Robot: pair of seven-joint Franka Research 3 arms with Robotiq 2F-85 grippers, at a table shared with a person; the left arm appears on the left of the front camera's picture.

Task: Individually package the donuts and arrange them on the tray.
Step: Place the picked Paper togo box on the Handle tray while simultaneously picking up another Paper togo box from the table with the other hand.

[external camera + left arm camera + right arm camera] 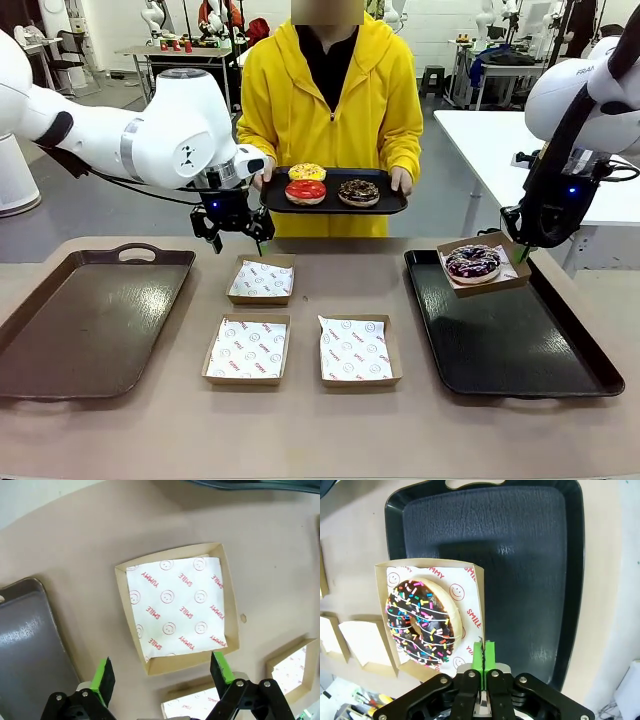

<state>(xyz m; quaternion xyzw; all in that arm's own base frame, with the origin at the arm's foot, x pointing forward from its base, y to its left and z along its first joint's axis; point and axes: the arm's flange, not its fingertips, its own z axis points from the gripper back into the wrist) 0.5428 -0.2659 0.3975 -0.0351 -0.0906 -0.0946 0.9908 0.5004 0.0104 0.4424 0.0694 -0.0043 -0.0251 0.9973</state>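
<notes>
Purple donut (473, 263) (422, 622): dark glaze, thin white drizzle lines, multicolour sprinkles, ring shape, pale dough at the rim. It sits in a shallow cardboard box (490, 289) (427, 563) lined with white paper printed with red words and smiley faces.

Right gripper (521, 250) (483, 652): green pads pinched tight on the box's side wall, carrying box and donut. The box hangs slightly tilted over the far end of the black tray (520, 350) (520, 555) and looks lifted off it. That tray is leather-grain plastic, with a raised rim and a handle cutout.

Three more donuts lie on a small black tray (335, 208) held by a person (330, 90) in a yellow hoodie at the far side: yellow (307, 172), glossy red (306, 190), chocolate with sprinkles (358, 192).

Left gripper (232, 232) (161, 669): jaws spread wide, holding nothing. It hangs above the table (300, 430), just below the held tray's left end. Its wrist view looks down on an empty lined box (170, 558).

Three empty lined boxes are mid-table: far one (262, 299), near-left (245, 380), near-right (362, 381), apart from each other. A brown tray (90, 320) (25, 630) lies to the left, shiny with rounded corners.
</notes>
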